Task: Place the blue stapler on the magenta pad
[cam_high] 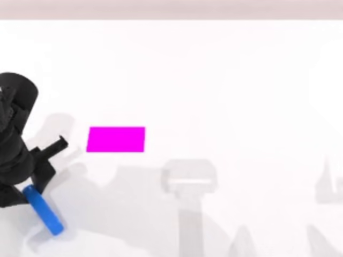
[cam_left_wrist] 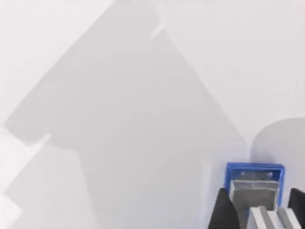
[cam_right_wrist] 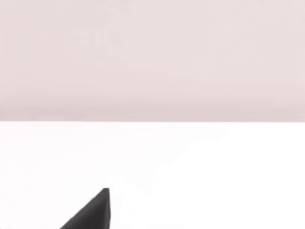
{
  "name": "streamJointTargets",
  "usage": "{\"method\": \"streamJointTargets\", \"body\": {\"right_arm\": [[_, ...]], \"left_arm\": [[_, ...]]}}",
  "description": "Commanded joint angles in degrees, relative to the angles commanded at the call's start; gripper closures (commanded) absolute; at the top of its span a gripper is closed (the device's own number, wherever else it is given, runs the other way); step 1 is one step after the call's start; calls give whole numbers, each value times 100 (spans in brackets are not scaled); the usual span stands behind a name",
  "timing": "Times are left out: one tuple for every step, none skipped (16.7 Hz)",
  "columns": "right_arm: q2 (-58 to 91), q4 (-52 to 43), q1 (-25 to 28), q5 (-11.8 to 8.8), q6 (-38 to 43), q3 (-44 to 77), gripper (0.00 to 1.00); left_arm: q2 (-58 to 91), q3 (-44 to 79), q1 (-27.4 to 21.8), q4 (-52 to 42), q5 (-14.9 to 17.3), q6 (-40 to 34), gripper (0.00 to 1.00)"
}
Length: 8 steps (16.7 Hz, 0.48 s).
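Note:
The blue stapler [cam_high: 45, 214] hangs at the front left of the table, slanting away from the arm, with my left gripper [cam_high: 29, 191] shut on its near end. In the left wrist view the black fingers [cam_left_wrist: 221, 210] clamp both sides of the stapler [cam_left_wrist: 255, 171], and its silvery underside faces the camera. It is held above the table, with its shadow beneath it. The magenta pad [cam_high: 116, 140] lies flat behind and to the right of the stapler, with nothing on it. My right arm is out of the top view; only one dark finger [cam_right_wrist: 93, 214] shows in the right wrist view.
Grey shadows of the arms fall across the white table [cam_high: 241, 107] at the front middle and right. A pale wall [cam_right_wrist: 152, 57] runs along the table's far edge.

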Motion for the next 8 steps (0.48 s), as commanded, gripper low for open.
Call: {"method": "streamJointTargets", "body": {"right_arm": [[0,0,0,0,0,0,0],[0,0,0,0,0,0,0],[0,0,0,0,0,0,0],[0,0,0,0,0,0,0],[0,0,0,0,0,0,0],[0,0,0,0,0,0,0],[0,0,0,0,0,0,0],[0,0,0,0,0,0,0]], "left_arm": [[0,0,0,0,0,0,100],[0,0,0,0,0,0,100],[0,0,0,0,0,0,100],[0,0,0,0,0,0,100],[-5,3,-2,-2,0,5,100],[-10,18,-4,-19,0,6,100],[-33,84,-7,-95,-1,4,100],[-73,193,-8,-231,-3,-3,100]]}}
